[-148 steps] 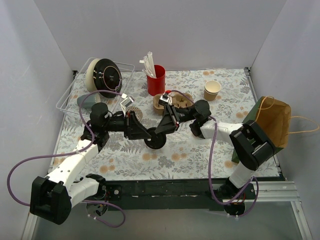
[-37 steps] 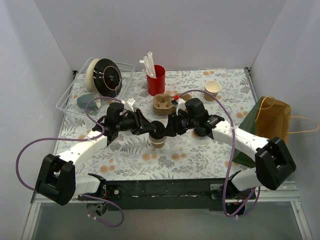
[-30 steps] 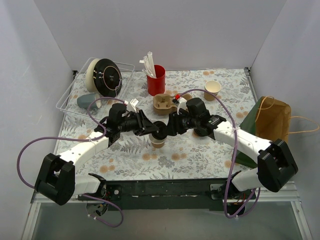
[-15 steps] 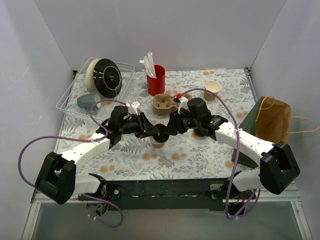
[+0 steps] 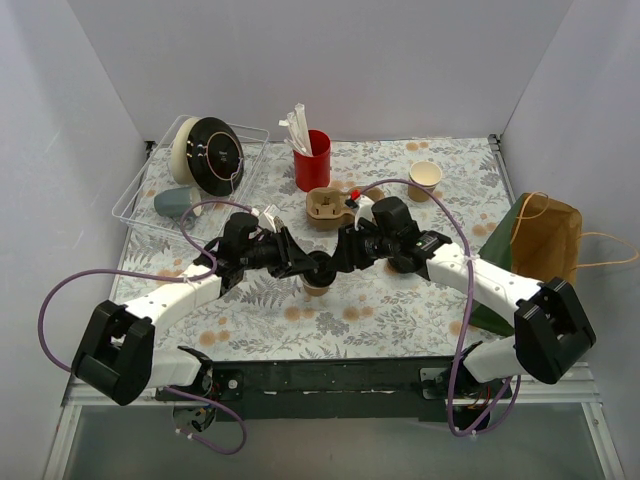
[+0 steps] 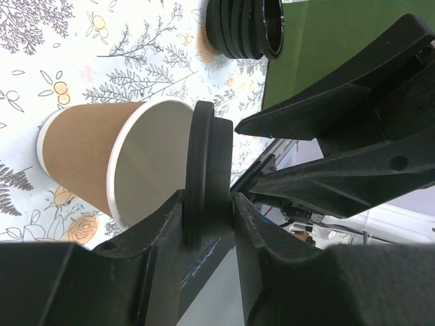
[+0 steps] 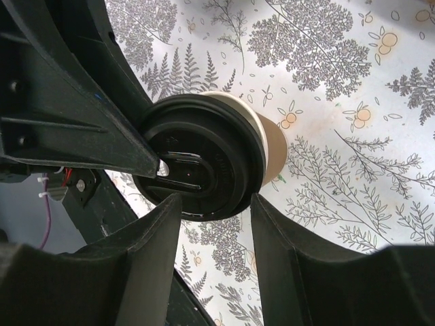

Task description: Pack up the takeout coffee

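The brown kraft cup [image 5: 316, 287] stands on the flowered mat, its white inside open in the left wrist view [image 6: 148, 160]. My left gripper [image 6: 209, 197] is shut on the edge of the round black lid [image 6: 209, 159] and holds it tilted against the cup's rim, not seated. In the right wrist view the lid [image 7: 197, 166] covers most of the cup [image 7: 274, 153]. My right gripper [image 7: 215, 200] is open, its fingers [image 7: 146, 265] straddling the lid's near edge without touching it. In the top view the two grippers meet over the cup, left [image 5: 303, 265] and right [image 5: 338, 262].
A cardboard cup carrier [image 5: 328, 204] and a red cup of straws [image 5: 312, 162] stand behind the grippers. A tan lidless cup [image 5: 425, 178] is at the back right and a brown paper bag [image 5: 548, 240] at the right edge. A wire rack [image 5: 136, 190] and a grey-blue mug [image 5: 172, 200] are at the left. A stack of black lids [image 6: 245, 27] lies nearby.
Both grippers have stayed at the cup. The lid in the left gripper has come down a little closer to the rim. The cup has not moved.
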You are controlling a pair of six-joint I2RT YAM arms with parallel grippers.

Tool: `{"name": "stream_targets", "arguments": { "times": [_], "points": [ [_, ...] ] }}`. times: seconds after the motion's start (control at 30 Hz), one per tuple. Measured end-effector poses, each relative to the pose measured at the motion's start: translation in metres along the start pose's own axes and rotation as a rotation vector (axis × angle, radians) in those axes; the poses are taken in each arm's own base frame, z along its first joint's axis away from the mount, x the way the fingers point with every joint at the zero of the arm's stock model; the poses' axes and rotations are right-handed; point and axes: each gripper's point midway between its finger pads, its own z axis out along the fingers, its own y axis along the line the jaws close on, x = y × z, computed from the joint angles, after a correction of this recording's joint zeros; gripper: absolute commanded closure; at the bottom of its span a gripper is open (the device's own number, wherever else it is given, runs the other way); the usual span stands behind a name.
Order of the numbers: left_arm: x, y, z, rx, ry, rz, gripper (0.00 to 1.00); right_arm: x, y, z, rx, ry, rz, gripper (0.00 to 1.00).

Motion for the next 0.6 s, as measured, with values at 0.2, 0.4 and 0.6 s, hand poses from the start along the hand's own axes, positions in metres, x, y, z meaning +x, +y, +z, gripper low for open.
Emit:
{"name": "stream_targets", "arguments": {
  "times": [0.2,0.4,0.6],
  "points": [
    [-0.003,0.001,0.000,-0.013,-0.007,0.014,0.74,0.003,-0.002,0.002,0.003,0.009,0.004,0.48],
    [-0.004,0.005,0.000,-0.040,-0.015,0.022,0.61,0.007,-0.005,0.006,0.008,0.024,0.010,0.49],
    [-0.006,0.014,-0.001,-0.093,-0.024,0.028,0.46,0.011,-0.006,0.009,0.010,0.041,0.010,0.50]
  ]
}}
